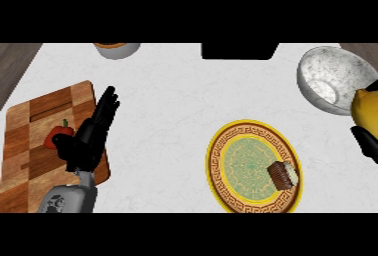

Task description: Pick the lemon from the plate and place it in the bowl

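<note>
The yellow lemon (366, 107) is off the plate, at the view's right edge, right beside the near rim of the speckled grey bowl (332, 75). Only a black part of my right hand (366, 143) shows just below the lemon, curled against it; the rest is cut off by the edge. The yellow patterned plate (235, 170) lies at centre right with a brown and white cake slice (283, 174) on it. My left hand (87, 142) rests open at the left, fingers straight and pointing away, over the cutting board.
A wooden cutting board (37, 150) at the left carries a red pepper (57, 136), partly behind my left hand. A grey cup (117, 49) and a black object (240, 50) stand at the counter's far edge.
</note>
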